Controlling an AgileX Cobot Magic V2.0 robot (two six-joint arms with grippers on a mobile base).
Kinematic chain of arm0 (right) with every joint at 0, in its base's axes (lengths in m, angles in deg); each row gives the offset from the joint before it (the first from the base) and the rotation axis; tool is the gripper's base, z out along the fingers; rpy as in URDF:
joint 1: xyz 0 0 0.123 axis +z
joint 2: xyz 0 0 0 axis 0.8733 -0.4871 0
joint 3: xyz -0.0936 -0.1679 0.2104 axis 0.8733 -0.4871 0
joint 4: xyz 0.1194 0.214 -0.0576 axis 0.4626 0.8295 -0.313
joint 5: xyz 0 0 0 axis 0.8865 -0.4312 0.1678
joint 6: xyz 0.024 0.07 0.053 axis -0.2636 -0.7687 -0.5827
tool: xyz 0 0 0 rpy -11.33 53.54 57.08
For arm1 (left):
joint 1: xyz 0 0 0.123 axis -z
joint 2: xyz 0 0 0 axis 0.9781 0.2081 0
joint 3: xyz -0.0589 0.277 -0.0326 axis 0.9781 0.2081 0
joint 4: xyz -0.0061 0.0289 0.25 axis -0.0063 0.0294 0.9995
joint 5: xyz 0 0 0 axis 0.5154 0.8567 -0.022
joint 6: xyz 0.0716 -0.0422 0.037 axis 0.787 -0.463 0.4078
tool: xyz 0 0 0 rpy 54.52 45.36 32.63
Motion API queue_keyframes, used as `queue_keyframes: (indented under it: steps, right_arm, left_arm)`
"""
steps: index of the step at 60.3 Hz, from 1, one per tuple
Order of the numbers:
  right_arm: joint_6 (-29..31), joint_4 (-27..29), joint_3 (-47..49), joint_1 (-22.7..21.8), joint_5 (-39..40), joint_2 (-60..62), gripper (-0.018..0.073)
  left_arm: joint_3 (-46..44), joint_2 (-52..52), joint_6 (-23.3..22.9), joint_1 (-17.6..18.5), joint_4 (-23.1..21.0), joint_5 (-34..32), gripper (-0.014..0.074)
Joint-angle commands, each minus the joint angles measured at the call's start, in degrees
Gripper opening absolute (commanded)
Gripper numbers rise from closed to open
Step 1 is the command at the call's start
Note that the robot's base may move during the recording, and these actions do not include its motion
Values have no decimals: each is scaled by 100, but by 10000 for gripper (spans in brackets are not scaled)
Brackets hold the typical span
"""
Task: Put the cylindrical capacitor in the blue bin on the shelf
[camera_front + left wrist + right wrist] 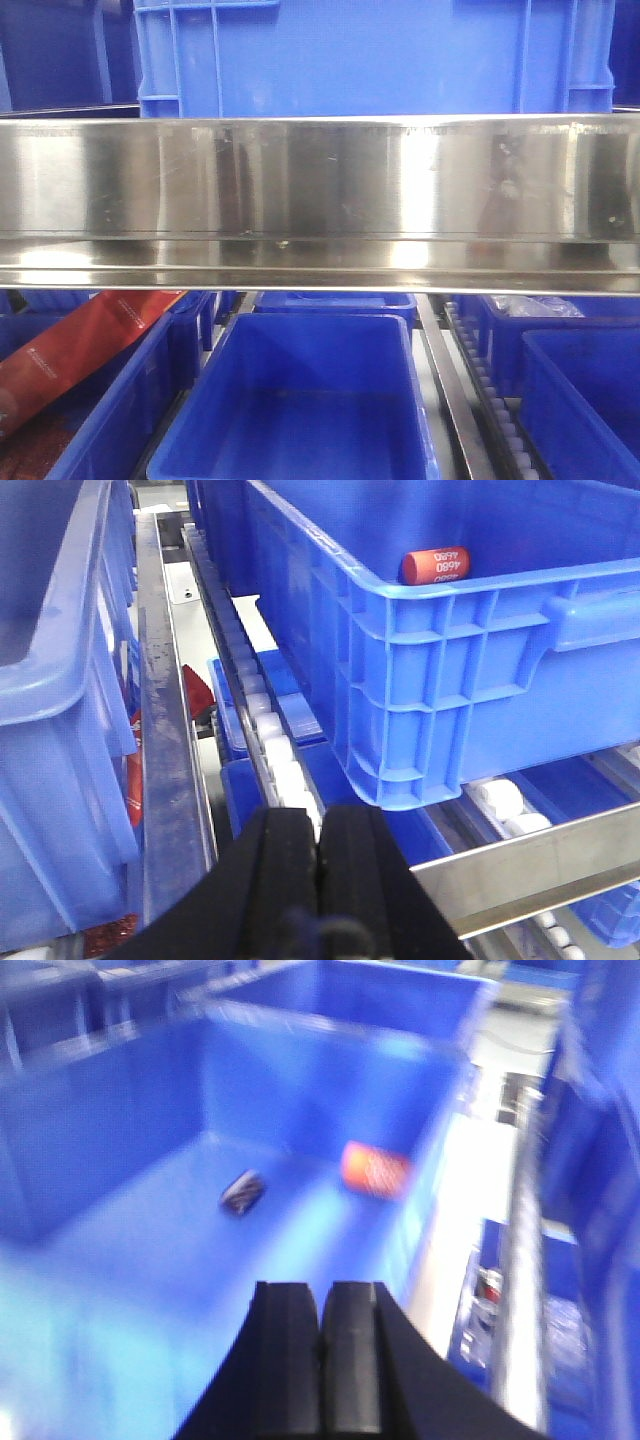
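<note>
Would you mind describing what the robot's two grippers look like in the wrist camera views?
Both look alike. The left gripper and the right gripper each show two matte black, block-shaped fingers with flat inner faces and rounded tops, widening towards a black base. No cables, markings or labels are visible on either.

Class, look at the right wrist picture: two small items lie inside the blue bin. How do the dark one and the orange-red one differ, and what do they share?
Colour: the cylindrical capacitor is dark brown-black; the orange-red cylinder is bright and carries pale printing. Size: the capacitor looks smaller than the orange-red cylinder. Place: the capacitor lies out on the floor of the blue bin, while the orange-red cylinder lies nearer the far corner. Both are stubby cylinders lying on their sides, untouched by either gripper.
</note>
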Motion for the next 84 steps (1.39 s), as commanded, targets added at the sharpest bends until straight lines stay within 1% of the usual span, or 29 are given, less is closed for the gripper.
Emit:
queue_keyframes:
  steps: [1,14,25,32,77,82,84]
  right_arm:
    - [28,-22,-708,-30,442,553,-159]
    - [28,-22,-2241,-30,1159,1841,-159]
    - [28,-22,-2917,-30,1686,2620,-162]
    - [28,-22,-3024,-30,1782,2819,-162]
    - [28,-22,-3024,-30,1816,2821,-162]
    - [28,-22,-3024,-30,1816,2821,-162]
    - [28,-22,-3024,-30,1816,2821,-162]
  left_arm:
    - [8,-26,-46,-29,61,-159,-111]
    - [8,-26,-46,-29,64,-236,-111]
    - [8,-26,-46,-29,64,-286,-111]
    - [8,-26,-46,-29,64,-286,-111]
    - [61,-70,-46,-29,74,-312,-111]
    - [274,-326,-46,-63,406,-400,-111]
    - [446,-491,-46,-121,459,-496,-111]
